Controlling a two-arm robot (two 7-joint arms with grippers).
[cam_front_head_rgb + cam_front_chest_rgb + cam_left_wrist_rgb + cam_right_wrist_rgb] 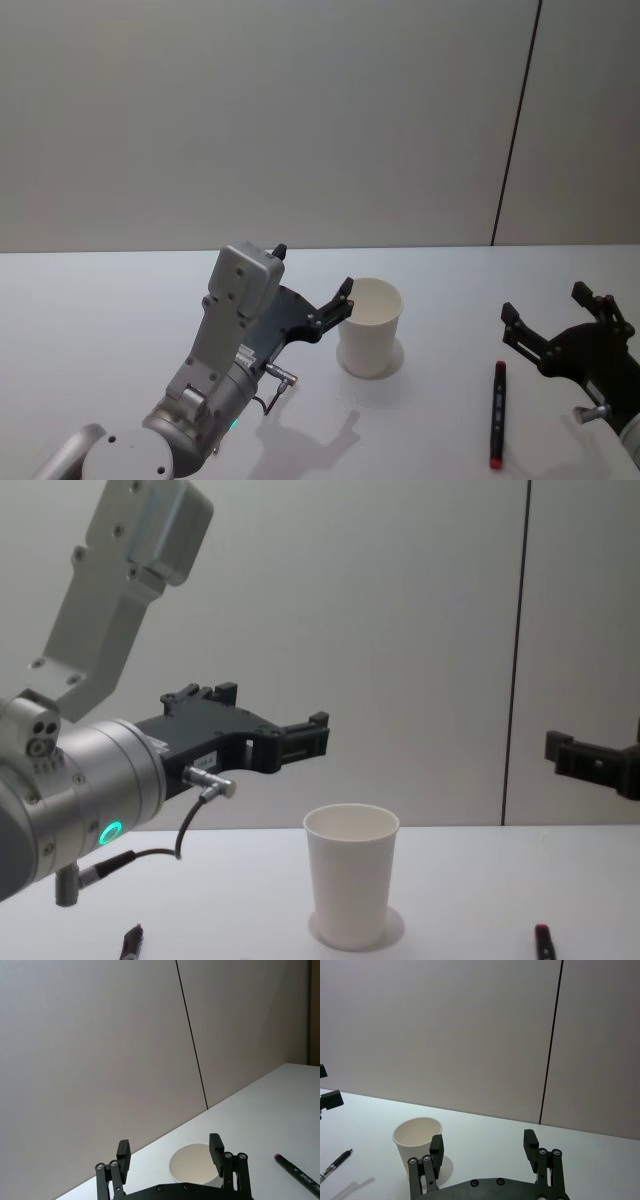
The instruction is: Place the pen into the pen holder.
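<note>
The pen holder [370,326] is a plain white paper cup standing upright mid-table, also seen in the chest view [350,885]. A black pen with a red end [496,415] lies flat to the cup's right, between the cup and my right arm. My left gripper [315,275] hovers open just left of the cup's rim, above the table, holding nothing. From its wrist camera the left gripper [170,1155] frames the cup [192,1167], with the pen [299,1176] off to one side. My right gripper [545,305] hangs open and empty, right of the pen.
A slim black-and-silver mechanical pen or pencil [335,1165] lies on the table on the cup's left side; its tip [131,942] shows below my left arm. The white table [120,300] ends at a grey wall with a dark vertical seam [515,120].
</note>
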